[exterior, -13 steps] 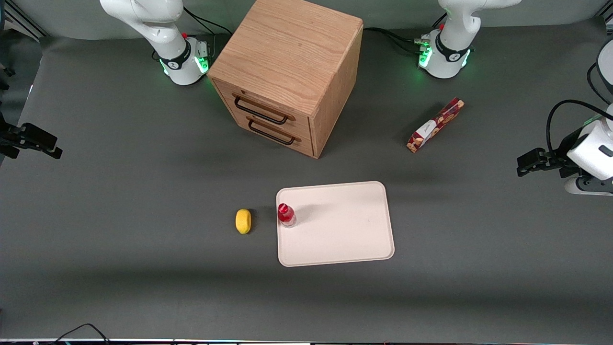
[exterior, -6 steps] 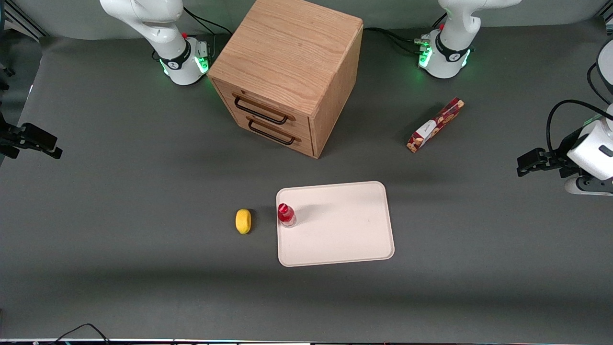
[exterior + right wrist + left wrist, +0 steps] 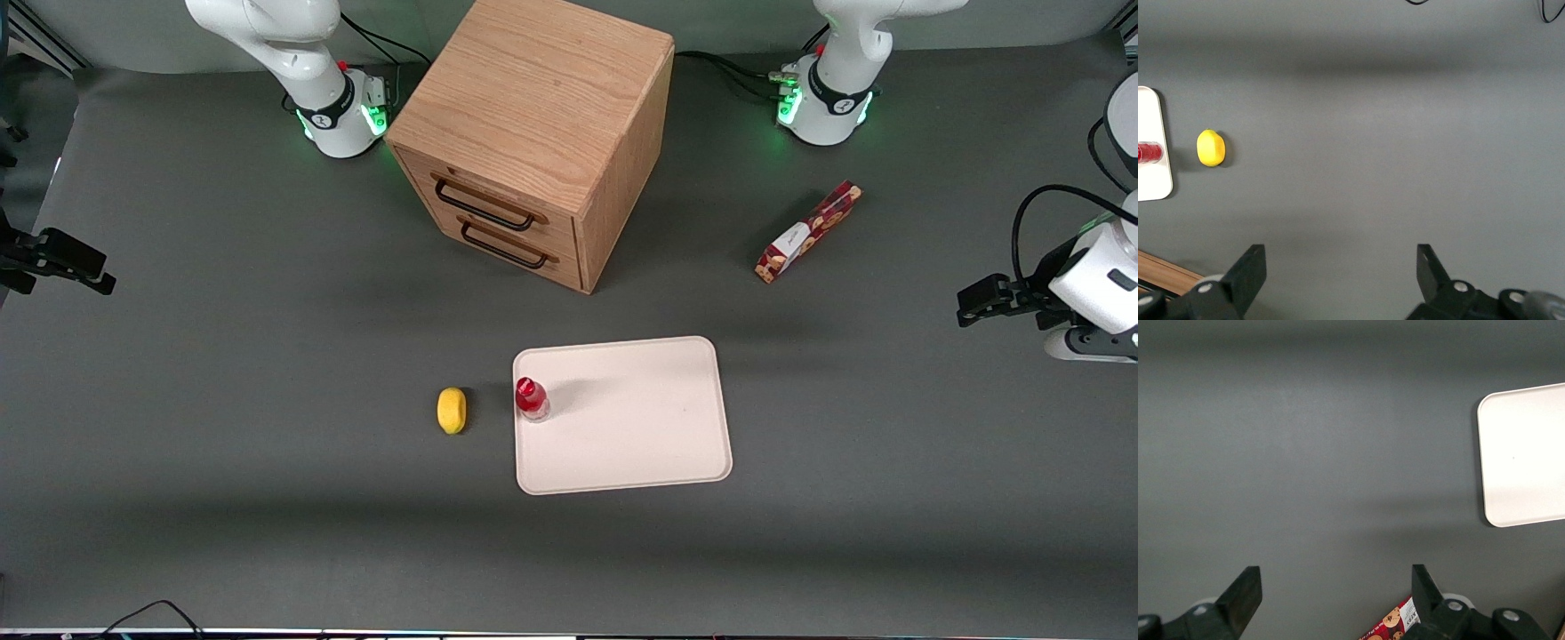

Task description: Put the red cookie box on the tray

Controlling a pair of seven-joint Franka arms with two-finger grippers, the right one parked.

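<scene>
Grey matting covers the counter (image 3: 222, 373), the widest thing in sight. Next in bulk is the oak drawer cabinet (image 3: 533, 133), standing farther from the front camera than anything else on the counter, its two dark handles facing the camera at a slant. Nearer the camera lies the tray (image 3: 640, 436), pale cream-pink with rounded corners and a low rim, flat on the counter; my wrist camera catches two rounded corners of it (image 3: 1525, 453).

My tool (image 3: 973, 302) hangs above the counter at the working arm's end, well apart from the tray and the cabinet. Its two dark fingers (image 3: 1245, 590) are spread wide with grey surface and an end of the red cookie box showing between them, and they have hold of nothing.

Dark red, the red cookie box (image 3: 807, 233) lies on the counter on a diagonal, between the cabinet and my tool, farther from the front camera than the tray and well apart from it. A bit of its end with cookie pictures and white label peeks in just beside one of my fingers in the wrist view (image 3: 1395, 620).

Smaller still, a red-capped bottle (image 3: 531, 397) stands upright on the tray at the rim toward the parked arm's end. Just beside it, off the tray, rests a small yellow lemon (image 3: 452, 410).
</scene>
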